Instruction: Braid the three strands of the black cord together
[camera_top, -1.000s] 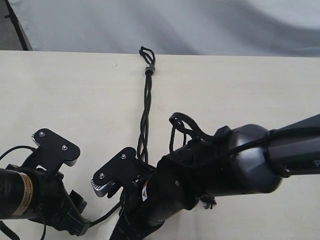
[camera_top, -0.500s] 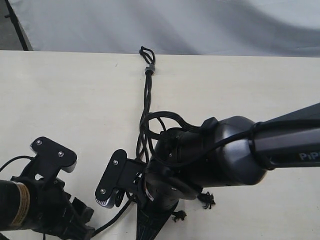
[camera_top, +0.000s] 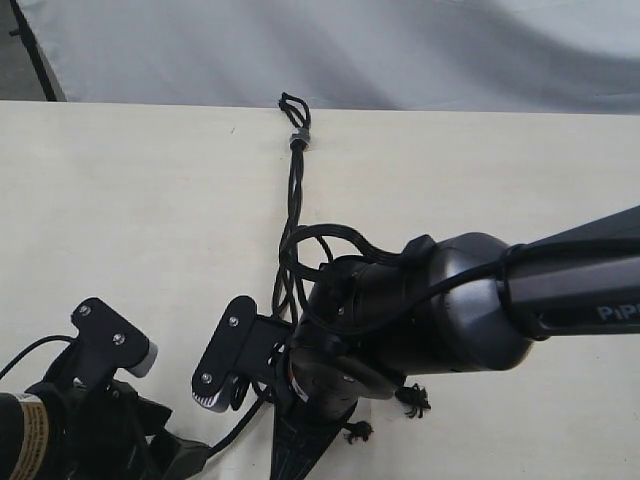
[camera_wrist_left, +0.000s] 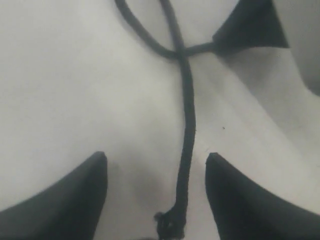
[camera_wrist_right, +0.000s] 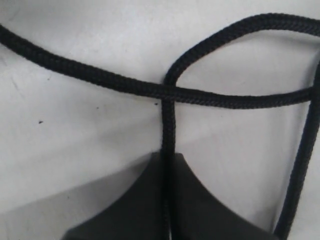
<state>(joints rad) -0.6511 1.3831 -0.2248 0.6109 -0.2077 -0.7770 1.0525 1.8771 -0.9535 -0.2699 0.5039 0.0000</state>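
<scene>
- Three strands (camera_top: 289, 240) of the black cord (camera_top: 296, 185) lie down the middle of the table (camera_top: 120, 200), twisted together from the grey band (camera_top: 298, 138) at the far edge towards the arms.
- Within the last second the right gripper (camera_wrist_right: 167, 162) has clamped tight on the gripped strand (camera_wrist_right: 168, 125).
- Left gripper (camera_wrist_left: 156, 157) has eased back. Its jaws stand apart, and the knot-tipped strand (camera_wrist_left: 187, 135) lies loose between them.
- To my eye, the next crossing can start now.
</scene>
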